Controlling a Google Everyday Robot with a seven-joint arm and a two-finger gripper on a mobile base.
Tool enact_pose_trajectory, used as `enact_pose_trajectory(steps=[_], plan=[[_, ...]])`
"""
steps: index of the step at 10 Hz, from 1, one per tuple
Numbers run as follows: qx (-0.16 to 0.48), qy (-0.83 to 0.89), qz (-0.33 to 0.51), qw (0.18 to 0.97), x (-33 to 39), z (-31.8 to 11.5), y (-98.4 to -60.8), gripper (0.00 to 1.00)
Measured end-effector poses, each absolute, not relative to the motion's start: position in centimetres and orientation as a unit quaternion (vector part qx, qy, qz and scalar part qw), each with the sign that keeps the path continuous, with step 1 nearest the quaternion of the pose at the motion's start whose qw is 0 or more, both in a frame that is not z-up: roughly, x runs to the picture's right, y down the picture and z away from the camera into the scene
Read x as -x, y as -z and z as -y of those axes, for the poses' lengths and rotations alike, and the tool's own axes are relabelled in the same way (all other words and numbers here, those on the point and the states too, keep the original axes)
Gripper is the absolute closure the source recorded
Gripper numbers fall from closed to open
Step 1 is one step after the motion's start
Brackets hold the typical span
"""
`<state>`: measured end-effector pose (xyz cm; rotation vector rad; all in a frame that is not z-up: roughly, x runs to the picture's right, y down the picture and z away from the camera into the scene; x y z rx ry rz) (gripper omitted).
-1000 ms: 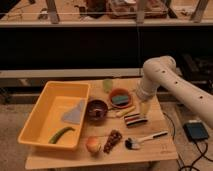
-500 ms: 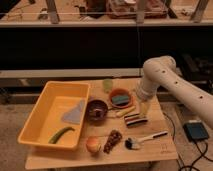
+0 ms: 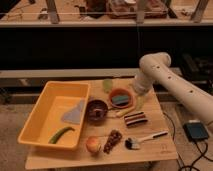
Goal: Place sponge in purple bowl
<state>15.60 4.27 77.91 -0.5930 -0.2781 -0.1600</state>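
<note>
Sponge lies inside the orange bowl, at two o'clock from the purple bowl, so the gripper, at the orange bowl's three o'clock, its opening impossible to tell, should centre above it before descending.

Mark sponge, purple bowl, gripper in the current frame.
sponge (image 3: 120, 99), camera view, top face; it lies in the orange bowl (image 3: 110, 97).
purple bowl (image 3: 87, 109), camera view, left rim.
gripper (image 3: 136, 104), camera view, its tip, just right of the orange bowl.
</note>
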Motion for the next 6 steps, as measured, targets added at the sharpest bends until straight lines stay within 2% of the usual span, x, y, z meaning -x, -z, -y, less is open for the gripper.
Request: enact_pose_trajectory(steps=[6], plan=[[0.286,0.077,0.140,0.945,-14.6,-3.3,-83.4,0.20]])
